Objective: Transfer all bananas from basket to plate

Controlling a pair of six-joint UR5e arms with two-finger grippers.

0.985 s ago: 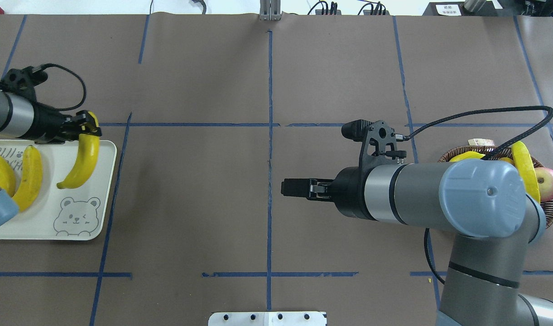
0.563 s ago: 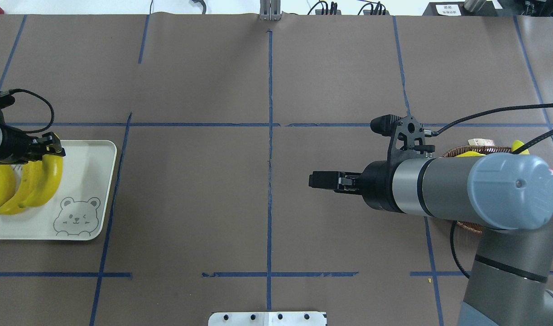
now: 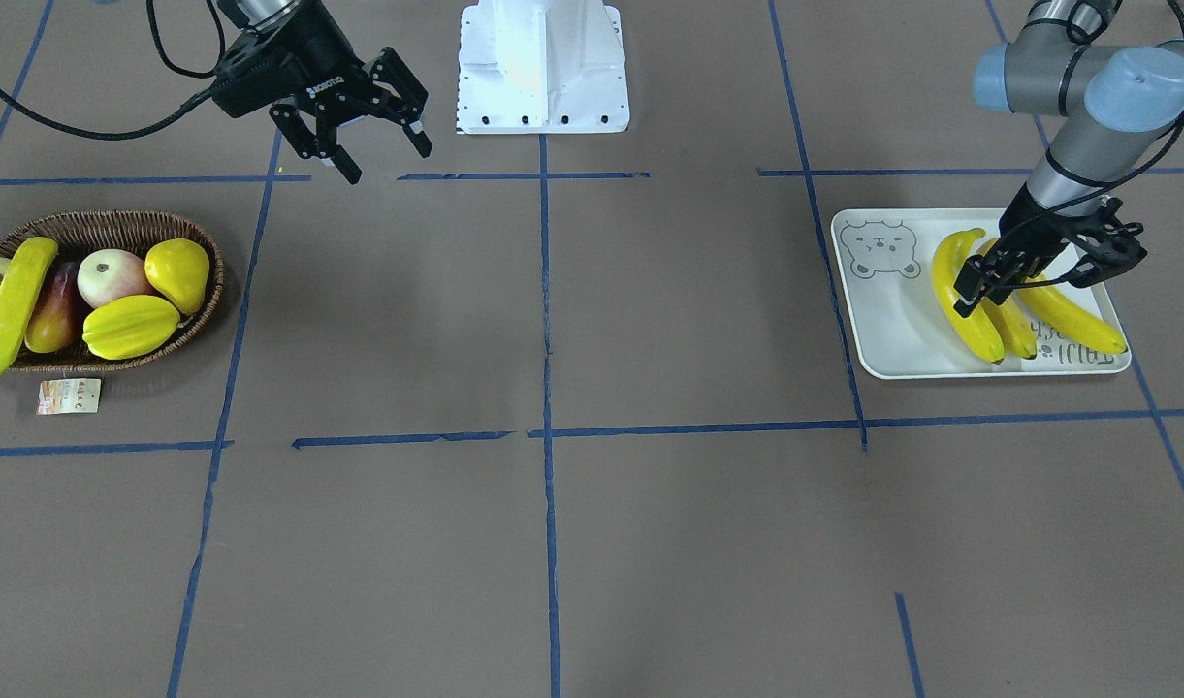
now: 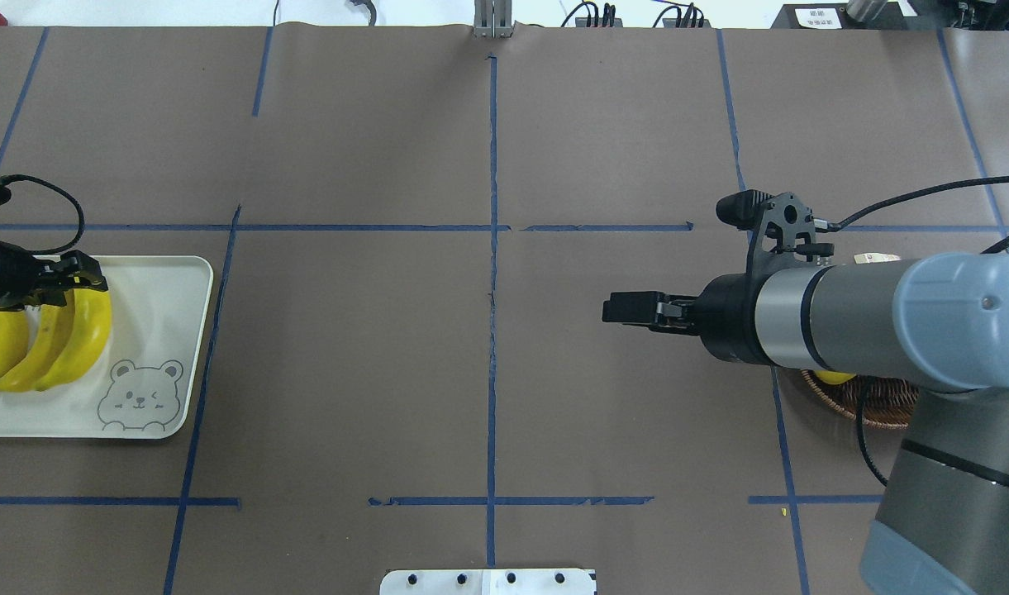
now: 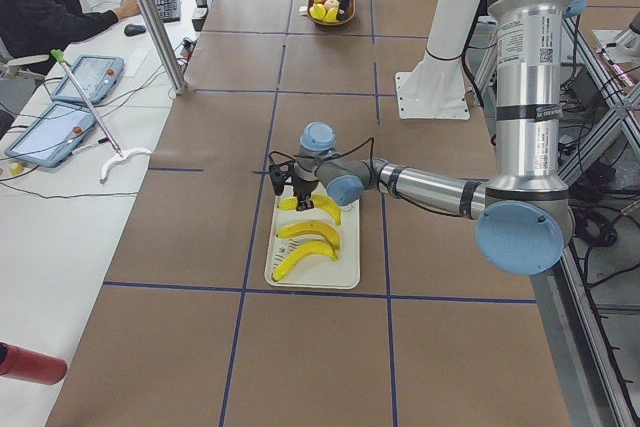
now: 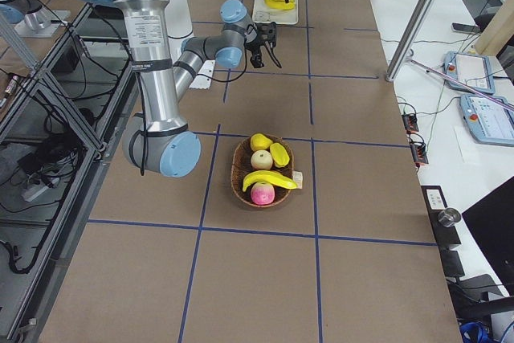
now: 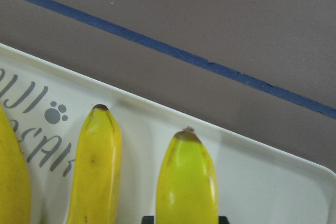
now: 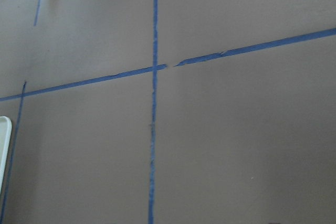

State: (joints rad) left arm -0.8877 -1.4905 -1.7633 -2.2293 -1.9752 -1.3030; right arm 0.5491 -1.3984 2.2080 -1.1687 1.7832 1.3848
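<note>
The white bear-print plate [image 3: 892,330] holds three bananas side by side. My left gripper [image 3: 975,286] is opening around the stem end of the banana [image 3: 960,301] nearest the bear face, low over the plate; the left wrist view shows this banana [image 7: 186,182] between the fingertips. The other two bananas [image 3: 1013,330] [image 3: 1072,315] lie free beside it. The fourth banana [image 3: 10,301] lies across the end of the wicker basket [image 3: 199,315]. My right gripper [image 3: 359,145] is open and empty, above the table between the basket and the robot's base. In the overhead view my right arm hides most of the basket [image 4: 872,405].
The basket also holds a yellow starfruit [image 3: 131,325], a yellow pear-shaped fruit [image 3: 176,273], a pinkish apple [image 3: 112,274] and other fruit. Its paper tag [image 3: 68,396] lies on the table beside it. The white base mount [image 3: 543,63] stands at the robot's edge of the table.
My left gripper carried the banana further over the plate and lowered it beside the other two. My right arm drew back toward the basket side.
</note>
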